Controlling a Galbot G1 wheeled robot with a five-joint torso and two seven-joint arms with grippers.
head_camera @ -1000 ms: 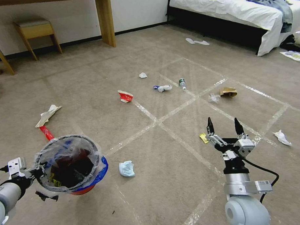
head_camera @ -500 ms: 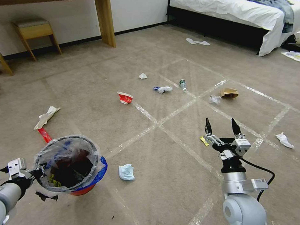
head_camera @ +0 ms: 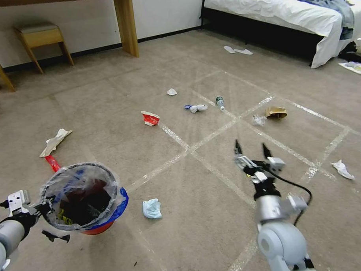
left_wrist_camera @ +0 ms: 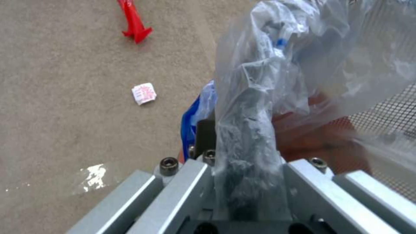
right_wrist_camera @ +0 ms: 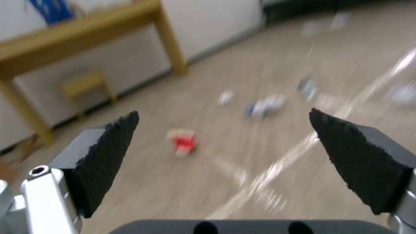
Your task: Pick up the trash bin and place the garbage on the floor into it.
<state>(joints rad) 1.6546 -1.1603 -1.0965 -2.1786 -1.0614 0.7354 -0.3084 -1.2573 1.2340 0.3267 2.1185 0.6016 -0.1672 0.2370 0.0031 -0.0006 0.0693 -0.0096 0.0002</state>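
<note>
Head view puts the trash bin (head_camera: 85,199) at the lower left of the frame, held off the floor (head_camera: 110,109) by the left tool (head_camera: 43,209), which is clamped on the bin's near rim through the clear liner. The bin looks light and fairly stiff, but the crinkled bag over its rim is thin and slippery, so a hold on the rim through the plastic could creep; the rim is still the only place a small tool can pinch.

The right tool (head_camera: 251,149) hovers at centre right with its two black fingers spread apart and nothing between them, high over the floor, in line with a yellow wrapper (head_camera: 247,174) that is mostly hidden behind it. The garbage lies scattered: a crushed red-white cup (head_camera: 150,118) at centre, a bottle (head_camera: 219,101) and a brown paper bag (head_camera: 275,112) further up, tissue wads (head_camera: 342,169) at the right, and a pale blue face mask (head_camera: 152,209) beside the bin. All of it looks light and soft; the cup would crush further, so its folded edge seems the safest place to pinch.

Left wrist view shows what the head view cannot: the liner bunched between the fingers, a strip of blue rim (left_wrist_camera: 189,125), and a small red-printed scrap (left_wrist_camera: 143,93) on the carpet below. Right wrist view looks out between the spread pads (right_wrist_camera: 108,156) toward the cup (right_wrist_camera: 184,143), well ahead.
</note>
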